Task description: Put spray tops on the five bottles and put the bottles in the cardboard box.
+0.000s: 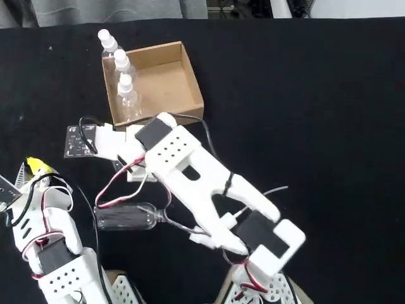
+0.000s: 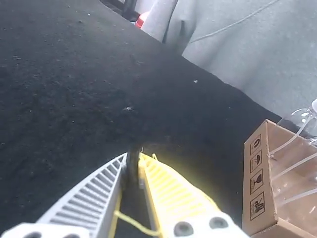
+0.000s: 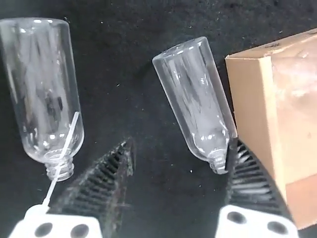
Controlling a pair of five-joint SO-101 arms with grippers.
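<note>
Starting at your left, you had the left gripper (image 2: 133, 157) low over the black table (image 2: 64, 89), its fingers drawn almost together with nothing between them. Next along, three topped bottles (image 1: 126, 88) lined the left side of the cardboard box (image 1: 190, 69). Nearer you, a bare bottle (image 1: 125, 216) lay on its side on the table, a thin white tube (image 3: 62, 148) running out through its neck. Your right gripper (image 3: 178, 148) hung over the table with its fingers partly open, gripping nothing. A second bare bottle (image 3: 198, 99) lay just beside the box wall, its neck below one finger.
</note>
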